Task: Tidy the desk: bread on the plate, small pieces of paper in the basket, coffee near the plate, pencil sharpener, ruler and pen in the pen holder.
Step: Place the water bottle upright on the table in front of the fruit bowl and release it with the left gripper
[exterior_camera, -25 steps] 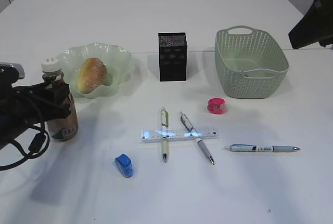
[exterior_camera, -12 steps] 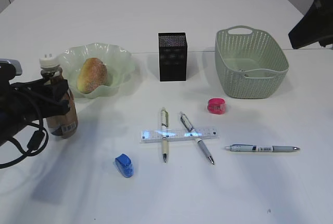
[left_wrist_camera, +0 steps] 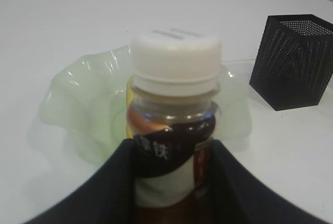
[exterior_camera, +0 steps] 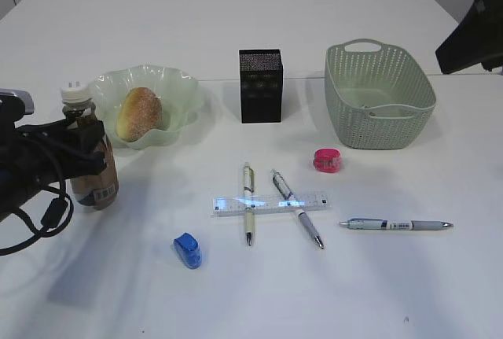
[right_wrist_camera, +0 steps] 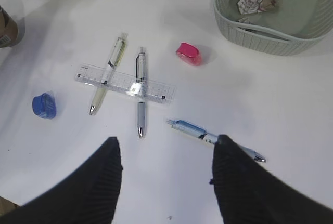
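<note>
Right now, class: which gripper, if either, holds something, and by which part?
The left gripper holds the coffee by its body, below the white cap. The right gripper stands open above the desk, holding nothing.

left gripper (exterior_camera: 85, 150) clamps coffee (exterior_camera: 89, 154), frame left | bread (exterior_camera: 140, 113) on plate (exterior_camera: 182, 91) | ruler (exterior_camera: 271, 204) across two pens, centre

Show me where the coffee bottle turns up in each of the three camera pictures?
Exterior view: coffee at far left, held by the left gripper.
Left wrist view: centre, close up.
Right wrist view: a sliver at the upper left edge.
Shared landmark: the plate, right behind it.
</note>
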Robot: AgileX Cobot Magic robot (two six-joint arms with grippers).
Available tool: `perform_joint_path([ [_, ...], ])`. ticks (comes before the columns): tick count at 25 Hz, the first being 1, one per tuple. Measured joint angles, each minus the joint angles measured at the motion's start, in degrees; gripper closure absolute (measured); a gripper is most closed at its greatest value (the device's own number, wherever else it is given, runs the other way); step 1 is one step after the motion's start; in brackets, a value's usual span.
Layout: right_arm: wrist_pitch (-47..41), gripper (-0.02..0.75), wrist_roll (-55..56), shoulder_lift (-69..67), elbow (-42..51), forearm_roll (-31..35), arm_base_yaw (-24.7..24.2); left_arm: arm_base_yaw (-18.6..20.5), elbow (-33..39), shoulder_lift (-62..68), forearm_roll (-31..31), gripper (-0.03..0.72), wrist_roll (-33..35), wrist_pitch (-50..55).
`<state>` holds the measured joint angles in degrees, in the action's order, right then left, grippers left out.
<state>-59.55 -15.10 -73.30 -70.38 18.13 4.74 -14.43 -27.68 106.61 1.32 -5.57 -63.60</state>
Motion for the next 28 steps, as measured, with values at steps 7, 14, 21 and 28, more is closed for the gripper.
perform_joint_path([
  [7, 0.0, 0.295, 0.0, 0.0, 0.0, 0.0, 0.0, 0.0, 0.0, 0.0, -0.1, 0.407, 0.0, 0.0],
  [14, 0.0, 0.295, 0.0, 0.0, 0.0, 0.0, 0.0, 0.0, 0.0, 0.0, -0.1, 0.390, 0.0, 0.0],
  [21, 0.0, 0.295, 0.0, 0.0, 0.0, 0.0, 0.0, 0.0, 0.0, 0.0, -0.1, 0.366, 0.0, 0.0],
  [28, 0.0, 0.295, 0.0, 0.0, 0.0, 0.0, 0.0, 0.0, 0.0, 0.0, -0.1, 0.331, 0.0, 0.0],
])
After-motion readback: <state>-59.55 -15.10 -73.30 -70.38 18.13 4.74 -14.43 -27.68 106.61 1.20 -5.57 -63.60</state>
